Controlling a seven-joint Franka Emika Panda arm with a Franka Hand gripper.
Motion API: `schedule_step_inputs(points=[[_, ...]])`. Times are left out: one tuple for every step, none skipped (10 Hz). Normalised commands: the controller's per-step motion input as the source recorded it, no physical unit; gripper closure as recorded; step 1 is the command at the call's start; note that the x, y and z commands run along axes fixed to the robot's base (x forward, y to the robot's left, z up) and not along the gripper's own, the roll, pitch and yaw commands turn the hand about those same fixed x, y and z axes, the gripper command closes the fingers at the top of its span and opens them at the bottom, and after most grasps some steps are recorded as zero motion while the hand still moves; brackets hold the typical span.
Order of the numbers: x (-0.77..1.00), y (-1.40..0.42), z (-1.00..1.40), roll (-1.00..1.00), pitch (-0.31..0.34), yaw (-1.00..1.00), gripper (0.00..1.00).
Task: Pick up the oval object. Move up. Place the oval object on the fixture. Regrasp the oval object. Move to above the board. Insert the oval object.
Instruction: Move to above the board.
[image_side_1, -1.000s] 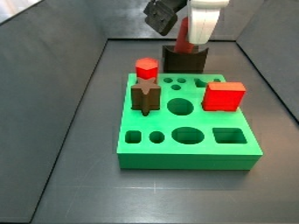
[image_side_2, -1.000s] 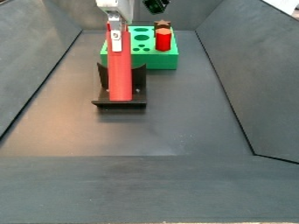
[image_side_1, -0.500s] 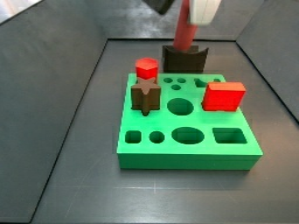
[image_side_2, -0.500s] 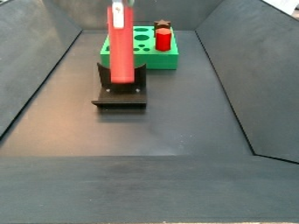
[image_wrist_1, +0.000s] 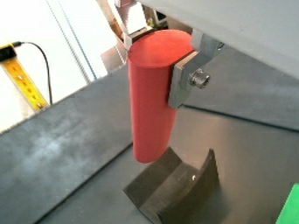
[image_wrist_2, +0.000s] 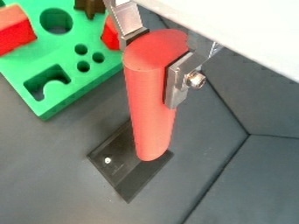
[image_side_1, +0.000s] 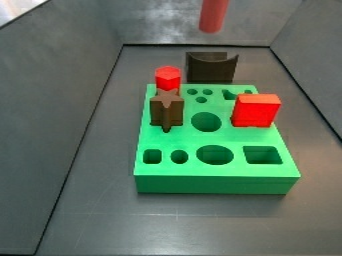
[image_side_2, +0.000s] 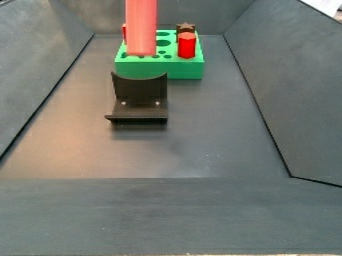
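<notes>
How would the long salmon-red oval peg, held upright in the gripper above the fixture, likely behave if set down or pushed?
The oval object looks rigid and smooth, so it may slip in the gripper. Tall and narrow, it would probably tip if stood on end. Its rounded sides suggest rolling when laid flat, unless cradled by the fixture.

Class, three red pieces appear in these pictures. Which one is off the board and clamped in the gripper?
The oval object, the long smooth salmon-red peg, hangs upright in the gripper above the fixture. The red hexagonal peg and red cube sit on the board.

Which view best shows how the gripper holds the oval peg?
A wrist view: the gripper grips the upright oval peg at its top, above the fixture. Both side views show only the peg's lower part; the gripper is out of frame.
</notes>
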Motion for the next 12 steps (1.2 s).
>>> schedule_step_inputs(points=[[-0.12, -0.13, 1.0, -0.03, 0.042, -0.04, 1.0], [-0.11, -0.11, 1.0, -0.05, 0.066, -0.03, 1.0], [-0.1, -0.1, 1.0, -0.06, 0.08, -0.03, 1.0], [-0.07, -0.08, 0.93, -0.06, 0.1, -0.02, 1.0], [-0.05, -0.06, 0.83, -0.06, 0.114, -0.01, 1.0], [-0.02, -0.04, 0.62, -0.06, 0.134, 0.0, 1.0], [0.01, -0.03, 0.46, -0.05, 0.149, 0.01, 1.0], [0.02, -0.03, 0.26, -0.05, 0.163, 0.02, 1.0], [-0.51, -1.0, -0.08, -0.32, 0.093, 1.0, 1.0], [-0.51, -1.0, -0.12, -0.31, 0.083, 1.0, 1.0], [-0.51, -1.0, -0.11, -0.3, 0.07, 1.0, 1.0], [-0.5, -1.0, -0.11, -0.3, 0.04, 1.0, 1.0]])
